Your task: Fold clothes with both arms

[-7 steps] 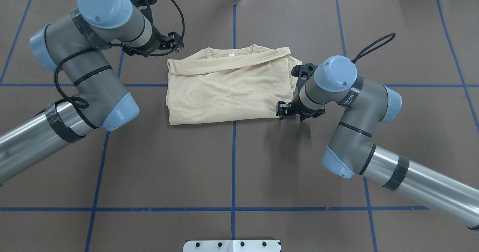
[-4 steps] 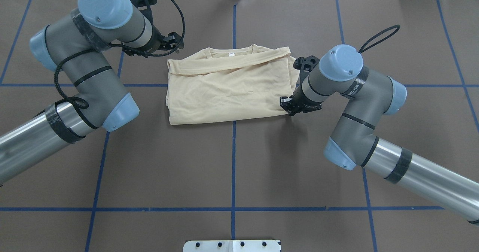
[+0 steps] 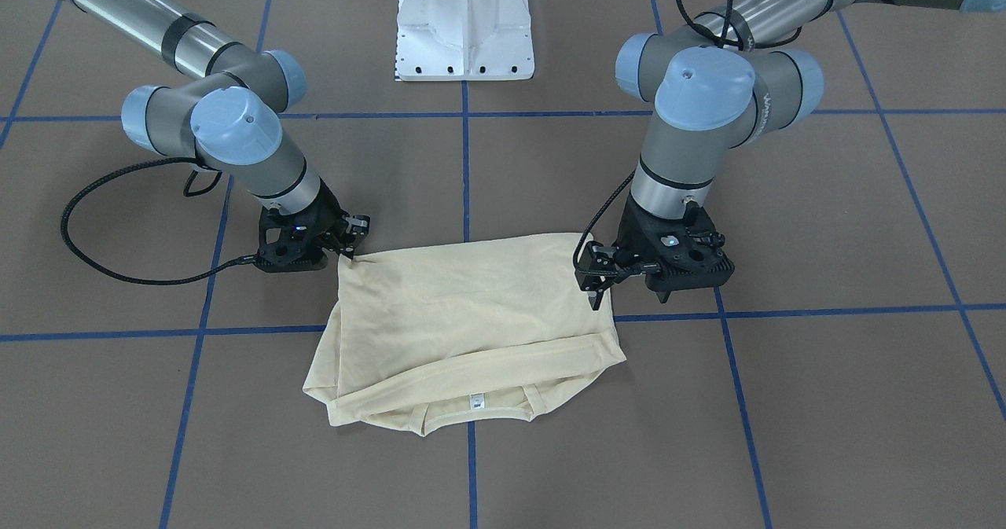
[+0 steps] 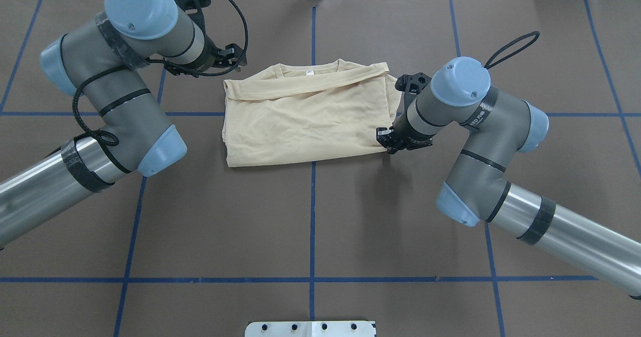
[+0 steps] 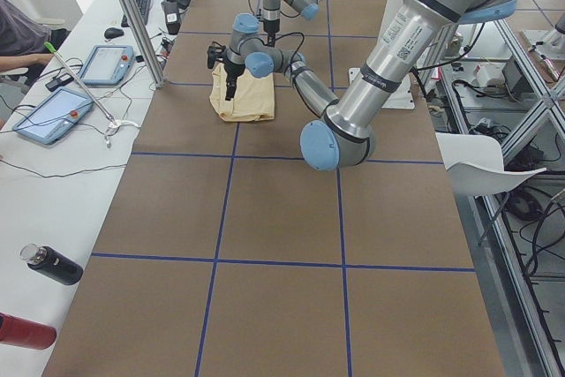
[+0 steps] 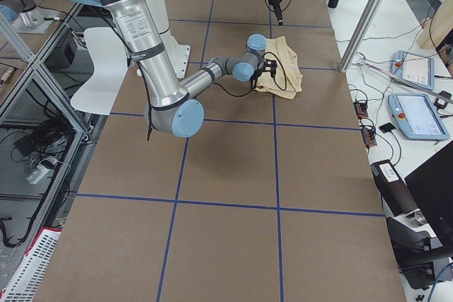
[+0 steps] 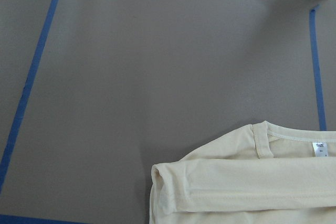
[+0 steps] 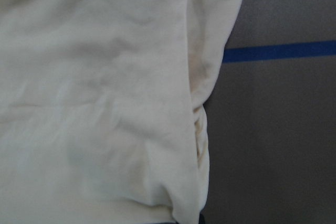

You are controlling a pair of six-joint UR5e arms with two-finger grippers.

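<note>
The right gripper (image 4: 386,141) is down at the near right corner of the T-shirt (image 4: 300,121), its fingertips touching the cloth there; they are pinched on the fabric, and the wrist view shows only pale cloth close up. The left gripper (image 3: 629,297) hangs above the table (image 4: 310,227) just beside the shirt's far left corner, fingers spread and holding nothing. The cream-yellow shirt lies flat in the middle of the table, folded to a rough rectangle, with the collar and small white neck label (image 4: 310,70) on the far edge. The right arm (image 4: 481,141) and left arm (image 4: 115,101) reach in from either side over the brown surface with its blue tape lines (image 4: 311,217).
</note>
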